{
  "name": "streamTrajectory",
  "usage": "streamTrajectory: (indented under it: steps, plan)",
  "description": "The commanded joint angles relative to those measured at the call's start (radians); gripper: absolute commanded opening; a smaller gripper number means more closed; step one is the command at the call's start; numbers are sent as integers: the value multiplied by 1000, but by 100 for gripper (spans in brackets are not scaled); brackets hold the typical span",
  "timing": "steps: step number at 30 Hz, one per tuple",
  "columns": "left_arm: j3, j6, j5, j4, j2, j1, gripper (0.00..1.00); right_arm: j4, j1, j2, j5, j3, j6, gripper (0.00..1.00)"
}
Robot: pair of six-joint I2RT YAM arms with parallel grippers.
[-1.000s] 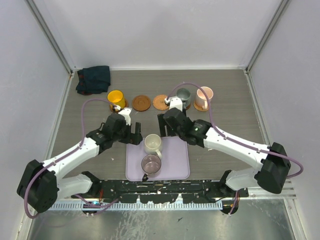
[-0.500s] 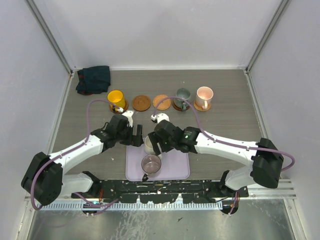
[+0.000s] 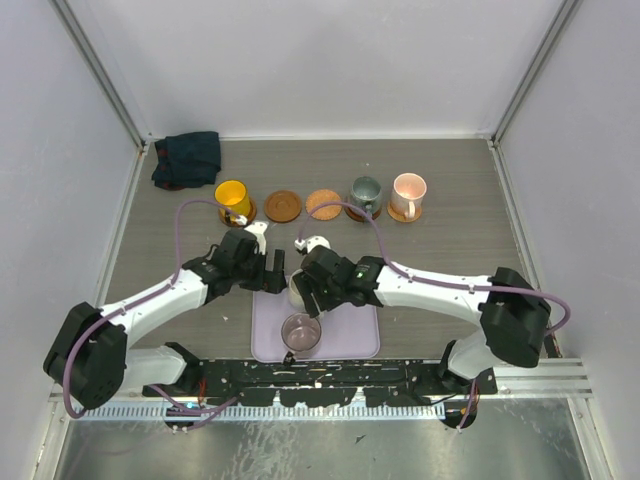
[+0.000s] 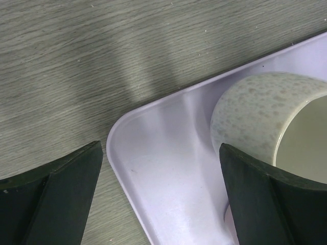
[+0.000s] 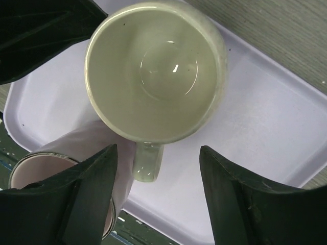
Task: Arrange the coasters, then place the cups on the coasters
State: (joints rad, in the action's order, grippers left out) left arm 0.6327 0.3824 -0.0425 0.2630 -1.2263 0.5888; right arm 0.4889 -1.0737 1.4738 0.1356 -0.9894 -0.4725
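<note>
Along the back, the yellow cup (image 3: 232, 196), grey-green cup (image 3: 366, 192) and pale pink cup (image 3: 408, 192) each stand on a coaster. Two bare coasters (image 3: 283, 206) (image 3: 322, 203) lie between them. The cream-white cup (image 5: 158, 71) stands upright on the lavender tray (image 3: 350, 325), with the mauve cup (image 3: 301, 332) just in front of it. My right gripper (image 5: 158, 150) hangs open over the cream cup, its jaws either side of the handle (image 5: 147, 161) without touching it. My left gripper (image 4: 159, 148) is open and empty above the tray's far left corner (image 4: 153, 153), beside the cream cup (image 4: 250, 112).
A dark folded cloth (image 3: 187, 158) lies in the back left corner. White walls close in the table on three sides. The two arms meet closely over the tray's left half, and the mauve cup (image 5: 36, 166) stands right by my right gripper's left finger.
My right arm has come back from the grey-green cup to the tray and now sits over the cream cup, its jaws a little narrower. My left arm has barely shifted.
</note>
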Motion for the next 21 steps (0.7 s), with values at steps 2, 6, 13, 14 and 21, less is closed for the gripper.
streamTrajectory:
  steps: [2, 6, 13, 14, 21]
  plan:
    - [25, 10, -25, -39, -7, 6, 98, -56, -6, 42, -63, 9, -3, 69]
    - [25, 8, -25, -40, -10, 6, 98, -69, -6, 63, -63, 15, -12, 68]
    - [25, 9, -29, -46, -20, 6, 98, -82, -10, 94, -40, 30, -25, 62]
    - [25, 9, -29, -47, -22, 6, 98, -83, -13, 97, -34, 28, -26, 61]
    - [28, 7, -33, -51, -33, 6, 98, -78, -17, 119, -9, 8, -29, 54]
